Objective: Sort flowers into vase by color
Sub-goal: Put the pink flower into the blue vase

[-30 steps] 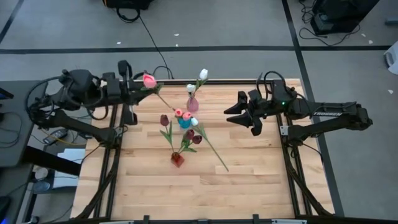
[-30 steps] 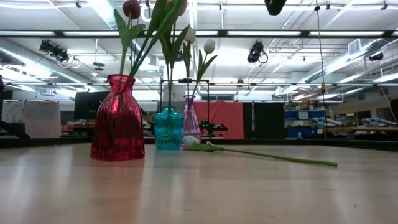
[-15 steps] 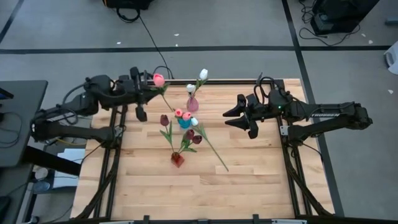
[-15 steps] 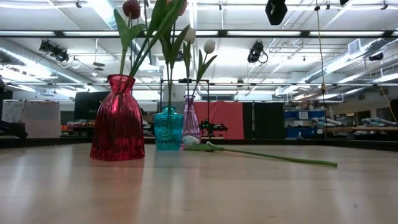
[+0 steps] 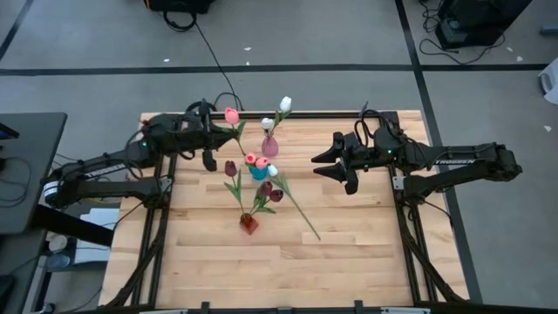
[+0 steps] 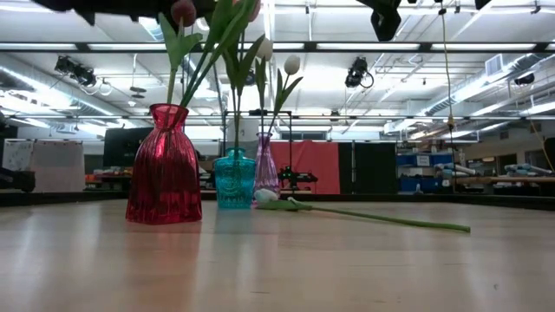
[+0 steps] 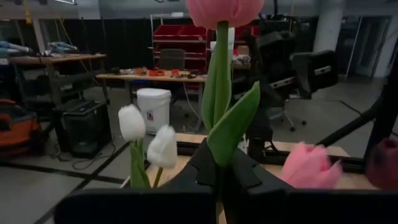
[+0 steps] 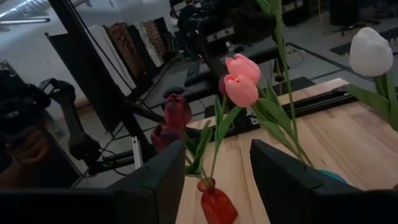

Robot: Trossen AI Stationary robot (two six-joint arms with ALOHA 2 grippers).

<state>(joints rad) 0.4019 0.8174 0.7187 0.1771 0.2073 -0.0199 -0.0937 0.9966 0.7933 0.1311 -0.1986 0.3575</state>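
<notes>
My left gripper (image 5: 214, 133) is over the table's far left part, shut on a pink tulip (image 5: 232, 115), whose head and leaf (image 7: 233, 124) fill the left wrist view. My right gripper (image 5: 317, 167) hovers open to the right of the vases, holding nothing. A small pink vase (image 5: 270, 146) holds white tulips (image 5: 285, 104). A teal vase (image 5: 259, 172) holds pink ones (image 8: 239, 84). A red vase (image 6: 165, 165) holds dark red ones (image 5: 230, 167). One white tulip (image 6: 364, 215) lies flat on the table beside the vases. My left gripper pinches the pink tulip's green stem (image 7: 217, 165) between its two fingers, below the leaf and well below the head (image 7: 224, 9). The fingers come level from the table's left. The tulip is lifted clear, its head standing out beyond the fingertips; the stem's lower end is hidden.
The three vases stand close together in the table's middle, their tulips leaning outward. The lying tulip's stem (image 5: 301, 214) runs toward the near right. Bare wood (image 5: 366, 253) spreads over the near half. Metal frame rails (image 5: 157, 227) flank the table.
My left gripper has carried the pink tulip from the table's far left edge toward the right, closer to the vases, staying shut on it. My right gripper has shifted slightly toward the vases and stayed open.
</notes>
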